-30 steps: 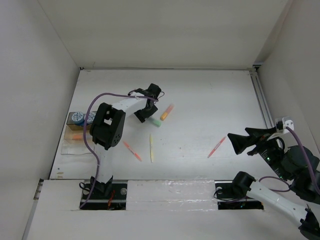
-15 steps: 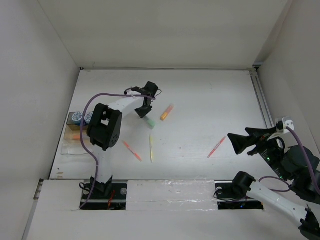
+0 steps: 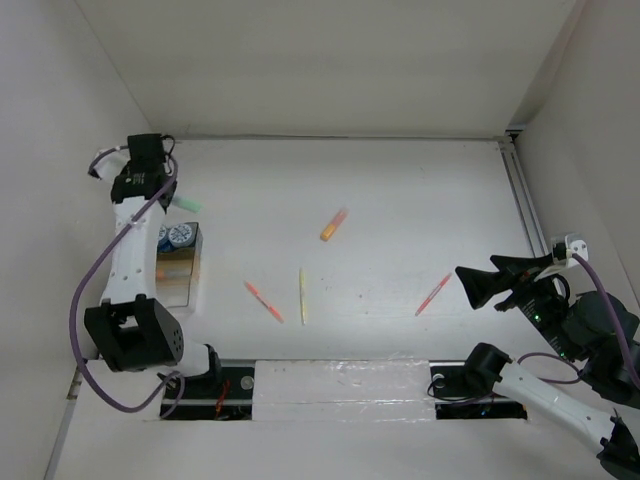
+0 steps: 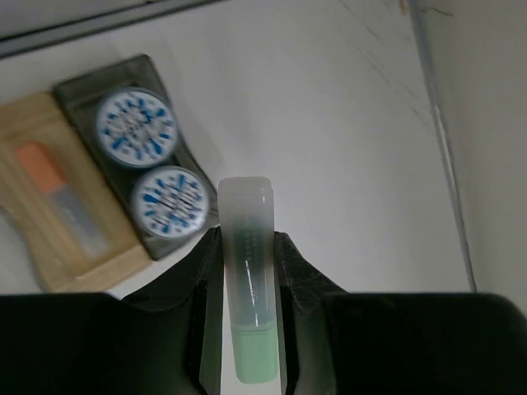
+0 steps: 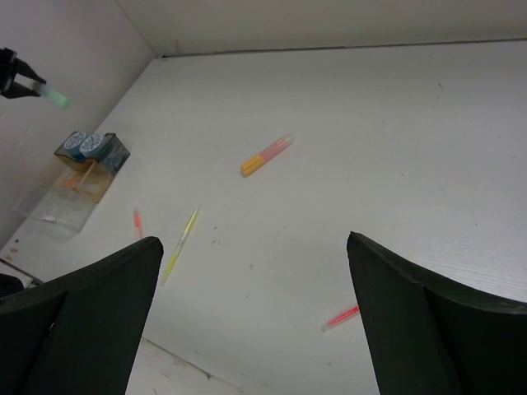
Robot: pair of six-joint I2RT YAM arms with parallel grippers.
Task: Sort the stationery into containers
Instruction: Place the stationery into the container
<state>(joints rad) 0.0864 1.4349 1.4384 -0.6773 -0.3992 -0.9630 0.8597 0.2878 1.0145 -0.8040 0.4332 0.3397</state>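
My left gripper point(image 3: 168, 197) is shut on the green-grey highlighter point(image 4: 247, 280) and holds it in the air at the far left, above and just behind the tan tray point(image 3: 178, 285). The highlighter also shows in the top view point(image 3: 186, 204). Two blue-and-white cylinders point(image 4: 136, 127) point(image 4: 170, 200) sit in the tray's dark end compartment. An orange highlighter point(image 4: 62, 197) lies in a tan compartment. Another orange highlighter point(image 3: 333, 224), an orange-red pen point(image 3: 265, 301), a yellow pen point(image 3: 302, 295) and a pink pen point(image 3: 433, 294) lie on the table. My right gripper point(image 3: 478, 288) is open and empty near the pink pen.
White walls close the table at the left, back and right. A rail point(image 3: 524, 200) runs along the right edge. The tray stands close to the left wall.
My left arm has swung from the middle of the table to the far left, carrying the green-grey highlighter up over the tray. The right arm has not moved.
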